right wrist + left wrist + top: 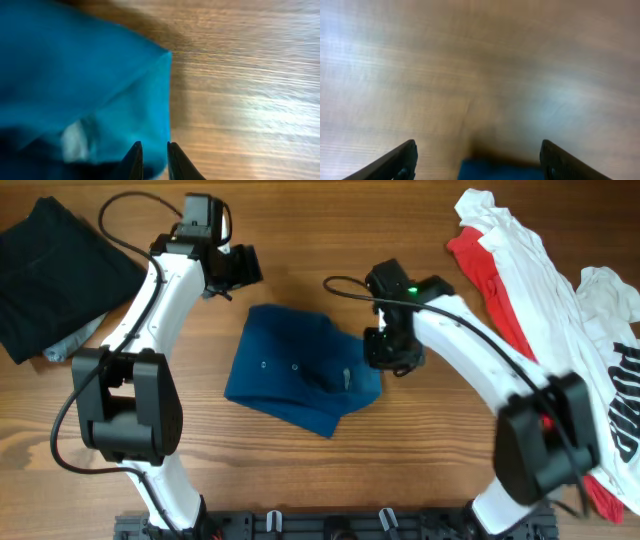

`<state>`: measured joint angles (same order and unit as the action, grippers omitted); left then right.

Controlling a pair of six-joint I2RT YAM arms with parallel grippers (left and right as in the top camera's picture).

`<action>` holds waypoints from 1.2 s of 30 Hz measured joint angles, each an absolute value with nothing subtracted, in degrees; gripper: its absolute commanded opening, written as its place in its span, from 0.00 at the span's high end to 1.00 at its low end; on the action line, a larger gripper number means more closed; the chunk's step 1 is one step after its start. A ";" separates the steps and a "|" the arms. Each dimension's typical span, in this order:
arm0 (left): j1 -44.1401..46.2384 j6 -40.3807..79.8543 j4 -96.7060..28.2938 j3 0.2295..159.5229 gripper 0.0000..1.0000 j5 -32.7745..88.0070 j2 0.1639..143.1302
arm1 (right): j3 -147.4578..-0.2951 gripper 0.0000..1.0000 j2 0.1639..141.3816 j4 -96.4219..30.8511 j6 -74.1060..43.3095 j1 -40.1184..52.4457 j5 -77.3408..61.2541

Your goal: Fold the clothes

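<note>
Overhead top-down; wrist views near blue shirt [290, 370]

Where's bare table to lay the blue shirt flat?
Bare table lies in front of the blue shirt, and beyond it between the left gripper and the red and white T-shirts. Crowded: right side, and the black garment far left.

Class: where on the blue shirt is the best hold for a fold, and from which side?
Its right-hand edge, I judge: there the blue shirt ends in a straight, layered fold beside bare table. Approach from the right, low, where the right gripper sits.
</note>
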<state>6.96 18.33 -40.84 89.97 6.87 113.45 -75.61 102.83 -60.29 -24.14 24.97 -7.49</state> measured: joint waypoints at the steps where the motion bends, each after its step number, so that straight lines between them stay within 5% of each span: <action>1: 6.96 18.33 -39.77 89.97 0.22 6.94 113.45 | -75.61 0.81 100.75 -60.88 -23.88 24.97 -7.75; 15: 10.13 17.19 -41.45 90.06 0.23 7.35 120.60 | -75.13 0.77 96.42 -60.42 -16.62 32.86 -21.39; 26: 11.90 15.27 -58.76 90.15 0.25 2.11 121.40 | -68.38 0.78 102.13 -51.46 -21.08 36.67 -25.41; 32: 11.86 15.09 -62.13 86.26 0.31 -0.19 121.40 | -66.70 0.77 105.10 -48.53 -23.33 36.67 -26.57; 36: 11.73 14.87 -66.22 81.80 0.44 -0.01 120.42 | -66.37 0.77 105.89 -47.90 -24.32 36.58 -24.10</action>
<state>11.73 14.87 -66.22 81.80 -0.01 120.42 -66.37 105.89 -47.90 -24.32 36.58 -24.10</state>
